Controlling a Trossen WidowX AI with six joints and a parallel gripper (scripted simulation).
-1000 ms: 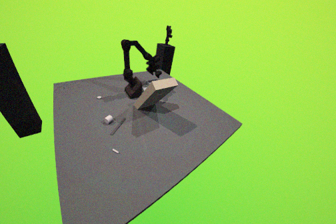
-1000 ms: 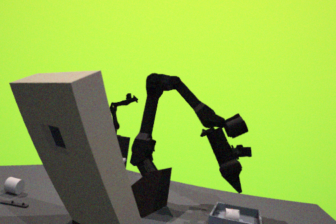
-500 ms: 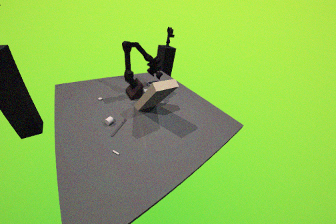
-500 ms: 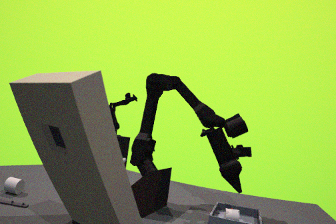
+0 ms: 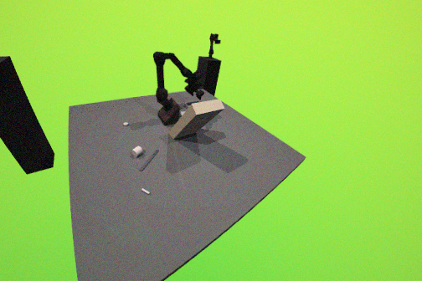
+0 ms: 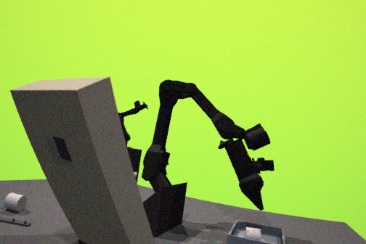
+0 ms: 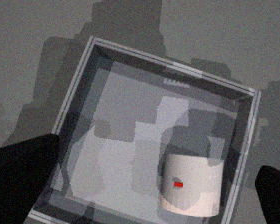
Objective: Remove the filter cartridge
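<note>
Fingers wide open above the tray (nothing gripped); best let the filter cartridge below settle untouched.

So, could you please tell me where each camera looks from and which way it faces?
Top: high and off to one side, facing down at the panel; whole arm shows.
Exterior: low beside the panel, facing across to the tray; arm shows.
Wrist: at the hand, facing into the tray; fingertips show.
Exterior and wrist share tray and cartridge.
</note>
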